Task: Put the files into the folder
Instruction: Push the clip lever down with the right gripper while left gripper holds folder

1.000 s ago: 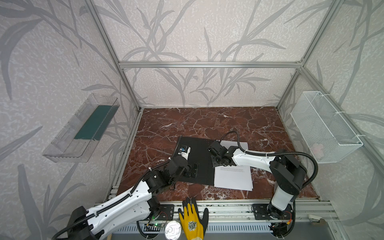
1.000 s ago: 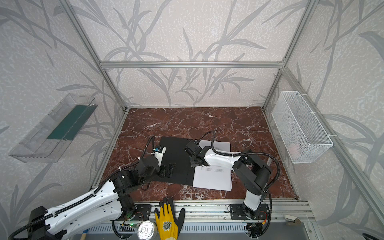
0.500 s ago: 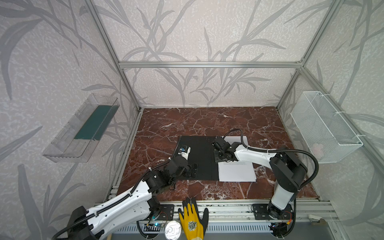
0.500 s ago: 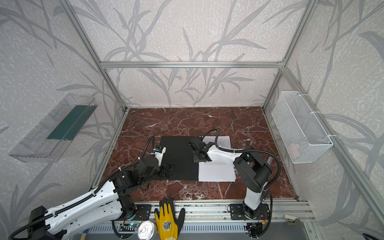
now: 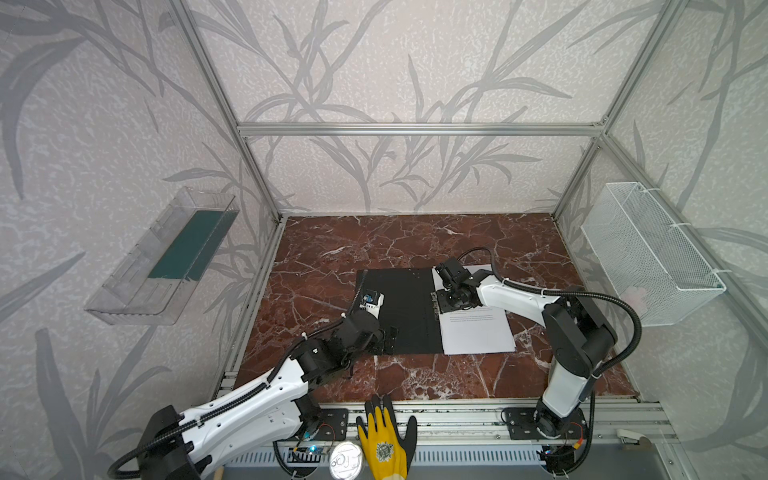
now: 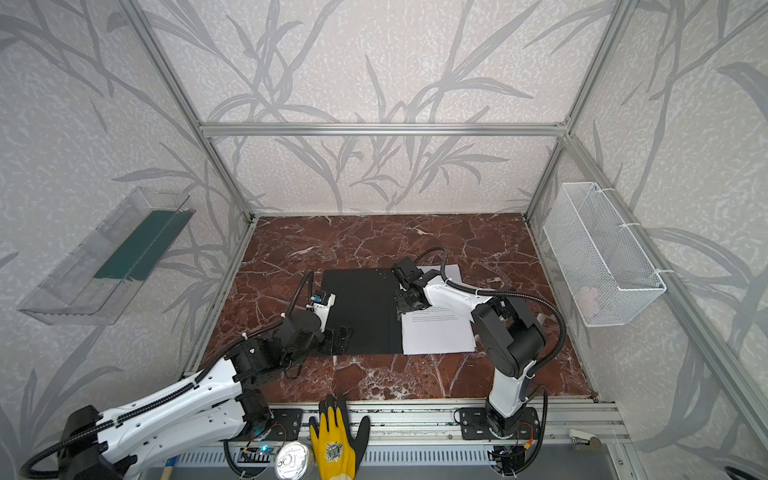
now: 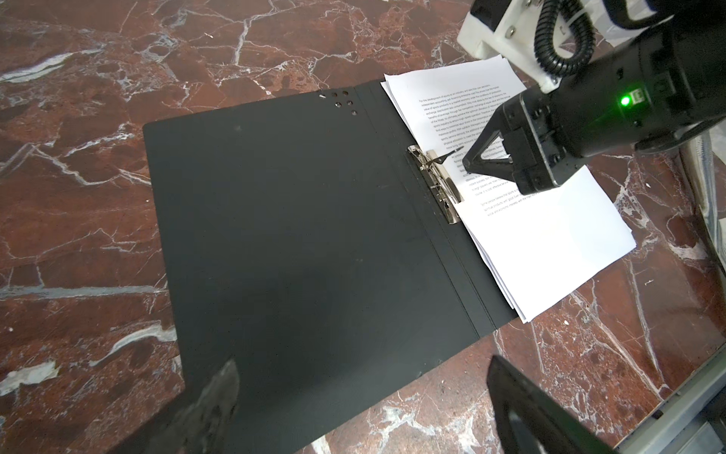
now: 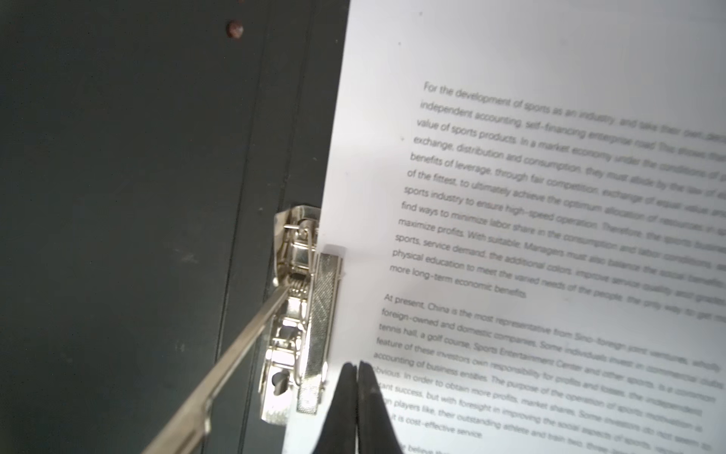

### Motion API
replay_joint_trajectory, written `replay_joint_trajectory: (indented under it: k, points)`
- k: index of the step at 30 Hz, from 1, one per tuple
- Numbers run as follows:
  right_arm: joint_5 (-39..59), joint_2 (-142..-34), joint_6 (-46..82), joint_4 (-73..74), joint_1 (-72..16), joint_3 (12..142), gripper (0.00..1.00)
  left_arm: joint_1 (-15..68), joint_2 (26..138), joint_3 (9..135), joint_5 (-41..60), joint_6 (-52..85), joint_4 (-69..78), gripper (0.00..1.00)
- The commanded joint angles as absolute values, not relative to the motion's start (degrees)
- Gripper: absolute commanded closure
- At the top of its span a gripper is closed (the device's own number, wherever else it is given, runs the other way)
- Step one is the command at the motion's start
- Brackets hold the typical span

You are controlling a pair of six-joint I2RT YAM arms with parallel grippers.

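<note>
In both top views the black folder lies open and flat on the red marble tabletop. The white files lie along its right side. No writing can be read from here. The left tool sits at the folder's near left corner, spread wide. The right tool is low over the line where paper meets folder. Leaf-patterned walls in a metal frame surround the tabletop. A wire basket hangs on the right wall, and a yellow glove lies on the front rail.

In the left wrist view the left tool is spread wide, holding nothing, over the folder's edge. The files are slightly fanned, their edge at a metal clip. The right tool points at that clip.

In the right wrist view the top sheet of the files reads "For the development of sports as an industry" and "At present, China is the most representative". The right tool is pressed together with nothing visible between its tips, over the sheet's edge beside the clip. Contact cannot be told. The clip's lever is raised over the folder.
</note>
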State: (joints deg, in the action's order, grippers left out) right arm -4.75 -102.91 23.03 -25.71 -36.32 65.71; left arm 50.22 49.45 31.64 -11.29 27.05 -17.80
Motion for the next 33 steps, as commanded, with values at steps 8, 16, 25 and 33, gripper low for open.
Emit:
replay_joint_trajectory:
  k: [8,16,25,33]
  points:
    - [4.8,-94.5,21.3,-23.8,-35.2,64.4,0.67,50.1,52.6,30.9,-10.7,29.0,-15.2,0.01]
    - [11.4,-90.5,24.9,-20.9,-35.3,64.5,0.51,45.0,58.7,28.7,1.9,34.1,-6.4,0.01]
    - [10.3,-88.4,47.9,-10.8,-35.8,59.0,0.59,35.6,72.8,28.7,15.7,43.1,7.0,0.01]
    - [3.4,-82.6,66.7,-5.7,-37.0,51.5,0.64,30.9,81.9,28.2,21.1,43.9,12.6,0.01]
